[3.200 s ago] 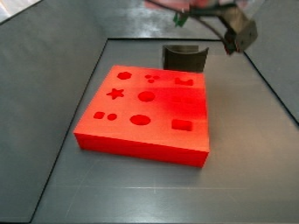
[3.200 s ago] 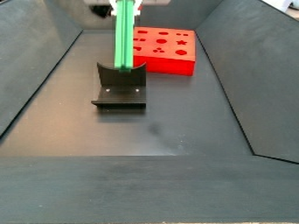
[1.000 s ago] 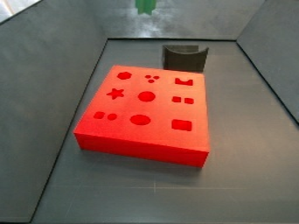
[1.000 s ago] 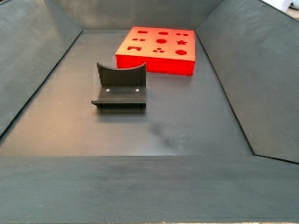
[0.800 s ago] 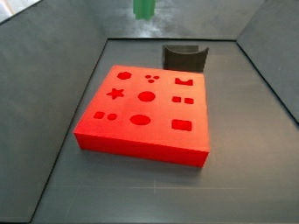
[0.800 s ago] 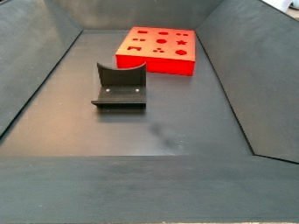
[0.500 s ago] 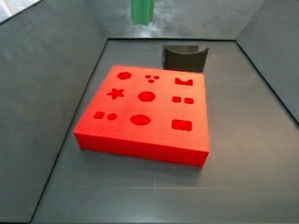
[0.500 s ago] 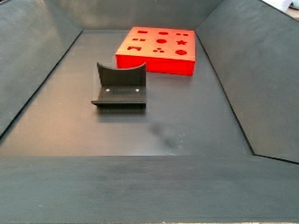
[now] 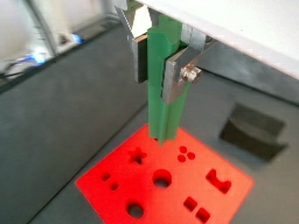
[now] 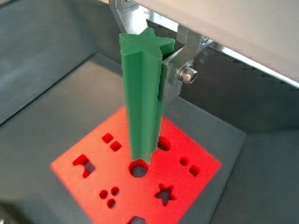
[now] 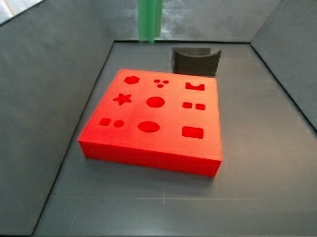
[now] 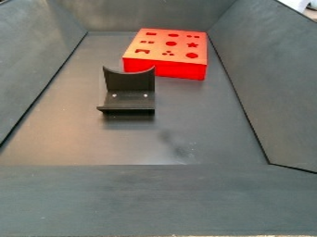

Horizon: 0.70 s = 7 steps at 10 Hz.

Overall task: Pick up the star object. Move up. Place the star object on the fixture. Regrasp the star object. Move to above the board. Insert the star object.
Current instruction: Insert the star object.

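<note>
Overhead, fingers [image 9: 165, 63] around star object [image 10: 142, 96], above board [image 11: 155, 118].

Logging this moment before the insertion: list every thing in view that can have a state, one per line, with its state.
Gripper: high above the red board, fingers shut on the green star peg.
Green star peg: held upright, hanging over the board, not in any hole.
Red board: flat on the floor, all holes empty.
Star hole: empty.
Fixture: standing on the floor, nothing on it.
</note>
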Tool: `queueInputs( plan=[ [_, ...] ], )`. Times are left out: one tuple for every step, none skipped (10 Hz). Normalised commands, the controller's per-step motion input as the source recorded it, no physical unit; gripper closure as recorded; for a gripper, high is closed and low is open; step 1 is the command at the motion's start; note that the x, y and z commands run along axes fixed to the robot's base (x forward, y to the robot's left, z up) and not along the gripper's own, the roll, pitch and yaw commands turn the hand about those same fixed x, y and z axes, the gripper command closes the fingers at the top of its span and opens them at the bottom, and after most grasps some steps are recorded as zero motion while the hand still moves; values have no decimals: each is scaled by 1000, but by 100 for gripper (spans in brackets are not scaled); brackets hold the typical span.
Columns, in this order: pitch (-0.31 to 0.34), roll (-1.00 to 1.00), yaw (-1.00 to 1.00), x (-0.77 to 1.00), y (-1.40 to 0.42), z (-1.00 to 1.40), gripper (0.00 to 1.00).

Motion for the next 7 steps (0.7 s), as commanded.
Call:
queueInputs(
  plan=[
    [-217,-106,-957,-111,-34,-583,100],
    [-176,-157,-903,-123,-26,-571,100],
    [-79,-254,-640,-469,0,-617,100],
    [-59,-261,-369,-506,17,-671,100],
    [-124,-79,14,-97,0,-163,100],
    [0,0,0,-77,14,-89,100],
    [-110,-127,-394,-317,183,-326,100]
  ],
)
